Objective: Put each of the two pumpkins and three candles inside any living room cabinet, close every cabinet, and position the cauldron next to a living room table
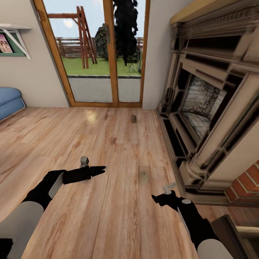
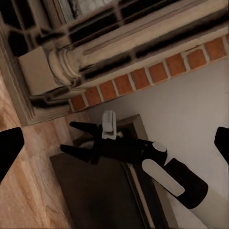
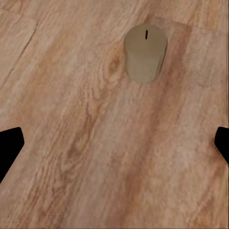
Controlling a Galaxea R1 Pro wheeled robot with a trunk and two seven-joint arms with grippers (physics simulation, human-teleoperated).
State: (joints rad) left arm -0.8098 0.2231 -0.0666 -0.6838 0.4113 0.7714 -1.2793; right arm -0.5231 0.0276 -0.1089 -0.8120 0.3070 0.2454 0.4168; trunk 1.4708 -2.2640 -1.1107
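A carved stone fireplace [image 1: 212,104] with a red-brick base fills the room's right side, beside a wood-framed glass door [image 1: 104,54] — no writing can be read anywhere. On the grained plank floor [image 1: 108,216] stand two stubby candles, one near [image 1: 144,176] just ahead of the right gripper [image 1: 155,197], one far [image 1: 133,118] toward the door. Both black grippers — left [image 1: 103,168] too — have their fingers spread, holding nothing.

You're in a home living room | wooden plank floor [image 1: 108,201] | ornate fireplace [image 1: 212,108] (brick at its base) | glazed patio doors [image 1: 100,54] onto a garden | blue sofa [image 1: 9,100].
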